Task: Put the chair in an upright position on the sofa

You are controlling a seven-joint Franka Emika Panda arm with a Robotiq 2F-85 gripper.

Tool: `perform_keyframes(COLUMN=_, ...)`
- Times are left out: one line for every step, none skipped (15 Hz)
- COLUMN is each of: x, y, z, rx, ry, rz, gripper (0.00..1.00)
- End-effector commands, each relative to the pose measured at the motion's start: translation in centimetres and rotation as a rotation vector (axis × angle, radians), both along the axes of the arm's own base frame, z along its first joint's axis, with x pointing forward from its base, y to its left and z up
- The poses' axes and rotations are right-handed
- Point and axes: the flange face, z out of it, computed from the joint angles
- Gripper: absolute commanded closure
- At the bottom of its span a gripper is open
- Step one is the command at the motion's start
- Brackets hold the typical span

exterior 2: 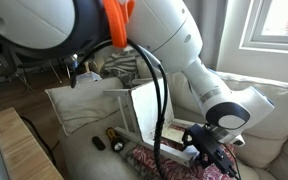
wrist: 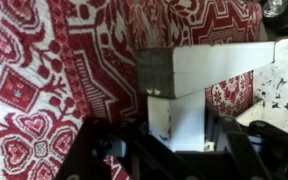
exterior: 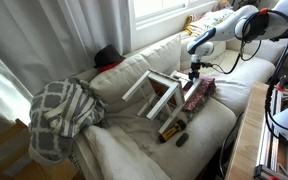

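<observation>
Wrist view: the gripper [wrist: 175, 148], jaws half closed, pinches a white bar of the tipped chair [wrist: 199, 68]

The chair [exterior: 156, 90] lies tipped on the sofa [exterior: 119, 155], cloth [exterior: 197, 96] just beside it; blanket [exterior: 59, 115] at one end.

Wrist view: the small white wooden chair [wrist: 209, 68] shows one bar, a post and part of the seat only; the rest is cut off at the right edge. The black gripper [wrist: 176, 135] is blurred along the bottom edge; contact with the post cannot be determined. In an exterior view, the white robot arm [exterior 2: 169, 45] hides much of the cream fabric sofa [exterior 2: 274, 105]. The small dark objects [exterior: 171, 131] on its seat are too small to identify.
</observation>
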Motion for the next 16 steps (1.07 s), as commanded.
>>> perform_keyframes(x=1.0, y=1.8, z=0.3, rx=0.064, ry=-0.010, rz=0.056, gripper=0.87)
perform_keyframes(x=1.3, y=2.2, z=0.5, rx=0.075, ry=-0.008, rz=0.071, gripper=0.89)
perform_keyframes(x=1.6, y=2.7, z=1.0, rx=0.086, ry=-0.006, rz=0.086, gripper=0.91)
perform_keyframes(x=2.0, y=3.3, z=1.9, rx=0.097, ry=-0.013, rz=0.096, gripper=0.96)
perform_keyframes(x=2.2, y=4.0, z=2.7, rx=0.117, ry=-0.020, rz=0.123, gripper=1.00)
perform_keyframes(x=2.5, y=4.3, z=3.6, rx=0.113, ry=-0.031, rz=0.134, gripper=0.98)
perform_keyframes(x=2.8, y=4.7, z=4.5, rx=0.107, ry=-0.041, rz=0.150, gripper=0.96)
perform_keyframes(x=3.1, y=5.1, z=5.7, rx=0.095, ry=-0.041, rz=0.150, gripper=1.00)
perform_keyframes(x=3.3, y=5.6, z=6.9, rx=0.080, ry=-0.042, rz=0.153, gripper=0.98)
perform_keyframes(x=3.4, y=5.7, z=7.8, rx=0.064, ry=-0.040, rz=0.149, gripper=0.97)
perform_keyframes(x=3.5, y=6.0, z=8.6, rx=0.049, ry=-0.046, rz=0.152, gripper=0.97)
perform_keyframes(x=3.7, y=6.3, z=9.5, rx=0.030, ry=-0.051, rz=0.140, gripper=0.98)
perform_keyframes(x=3.8, y=6.8, z=10.3, rx=0.019, ry=-0.062, rz=0.145, gripper=0.98)
perform_keyframes(x=3.8, y=7.4, z=11.1, rx=0.013, ry=-0.068, rz=0.143, gripper=0.98)
perform_keyframes(x=3.7, y=7.9, z=11.8, rx=0.015, ry=-0.078, rz=0.154, gripper=0.98)
perform_keyframes(x=3.5, y=8.5, z=12.6, rx=0.023, ry=-0.083, rz=0.165, gripper=0.98)
